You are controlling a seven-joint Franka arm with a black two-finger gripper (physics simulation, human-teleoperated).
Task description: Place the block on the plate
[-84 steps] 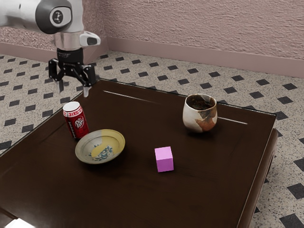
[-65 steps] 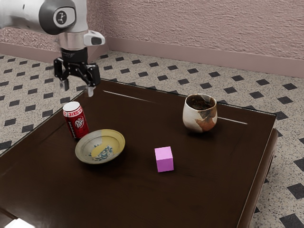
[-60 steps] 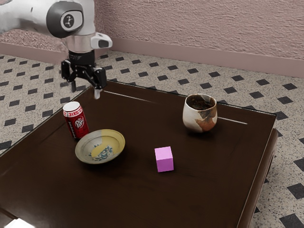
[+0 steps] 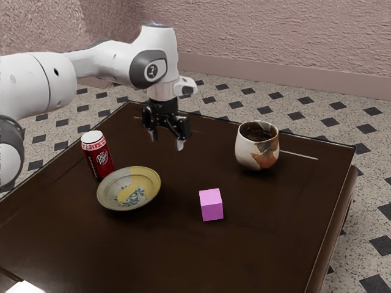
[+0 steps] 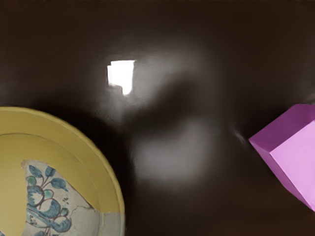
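Above the table, between the can and the cup, my gripper (image 4: 166, 142) hangs in the exterior view with its two fingers spread and nothing between them. The pink block (image 4: 212, 206) sits on the table, apart from the plate (image 4: 129, 189), toward the exterior view's right. The plate is shallow, part yellow and part grey, with a blue floral patch, and holds nothing. In the wrist view, part of the plate (image 5: 74, 142) and part of the block (image 5: 295, 152) appear with bare tabletop between them.
A red soda can (image 4: 98, 155) stands close behind the plate. A white and brown cup (image 4: 257, 146) with dark contents stands toward the exterior view's right on the dark table (image 4: 165, 256).
My arm and gripper have moved toward the exterior view's right and somewhat lower, from beyond the can to over the table. The block, plate, can and cup have stayed put.
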